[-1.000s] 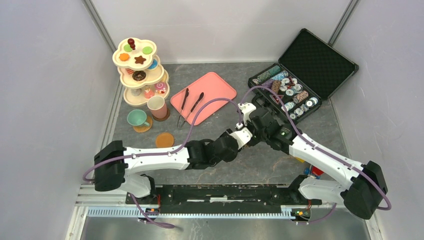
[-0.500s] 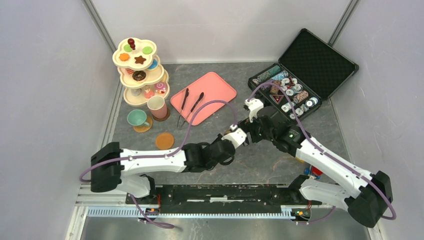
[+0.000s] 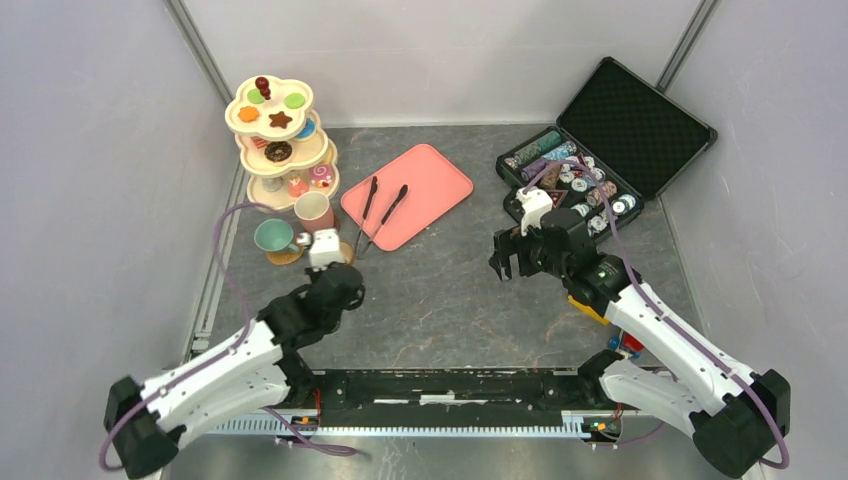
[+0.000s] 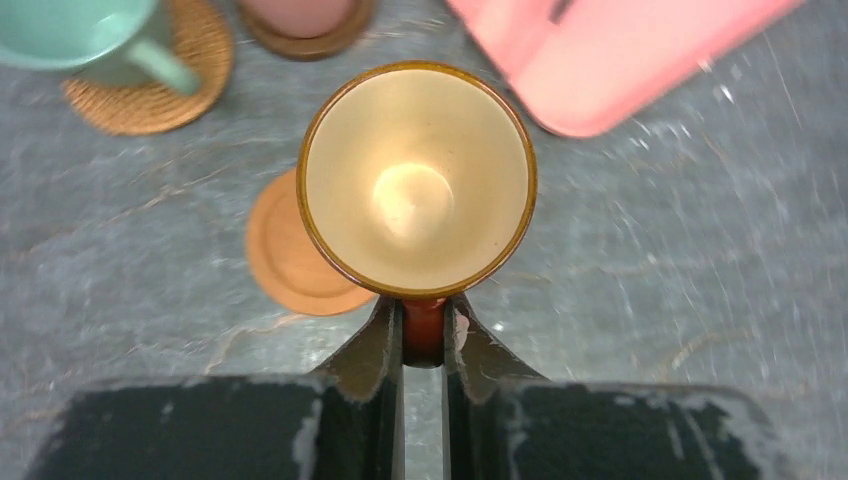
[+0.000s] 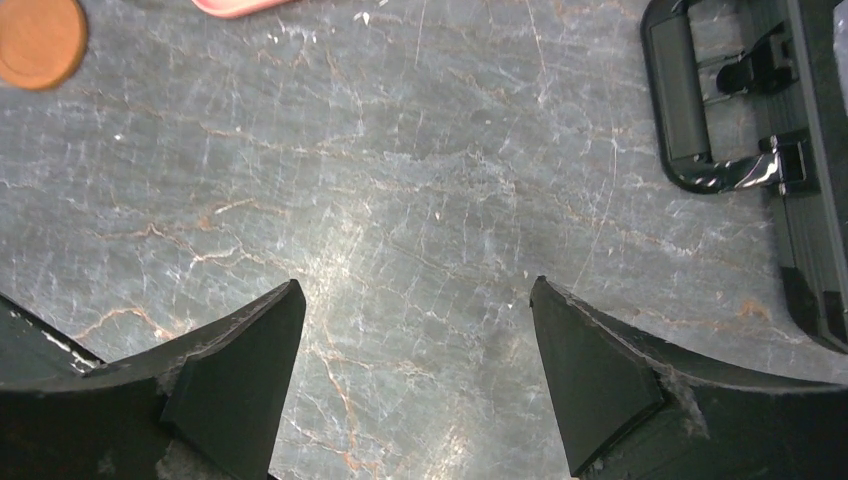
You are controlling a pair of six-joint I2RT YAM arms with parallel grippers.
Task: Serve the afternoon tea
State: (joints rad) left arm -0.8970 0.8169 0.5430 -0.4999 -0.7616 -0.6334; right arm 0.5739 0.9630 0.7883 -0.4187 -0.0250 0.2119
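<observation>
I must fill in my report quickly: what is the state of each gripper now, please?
Left gripper: closed, holding the brown cup by its handle.
Right gripper: open, holding nothing.

This is a robot lab's test cell, not a home or a café: plain pale panel walls (image 3: pixel 90 150) held by bare aluminium posts (image 3: pixel 203 55) box in a grey stone-patterned table (image 3: pixel 450 290). A white left arm (image 3: pixel 215 370) and right arm (image 3: pixel 665 325), trailing purple cables (image 3: pixel 228 240), are bolted to a black rail (image 3: pixel 450 385) at its near edge. On the table lie staged props: a toy three-tier stand (image 3: pixel 303 117), a pink tray (image 3: pixel 430 180) and an open black case (image 3: pixel 635 125).
</observation>
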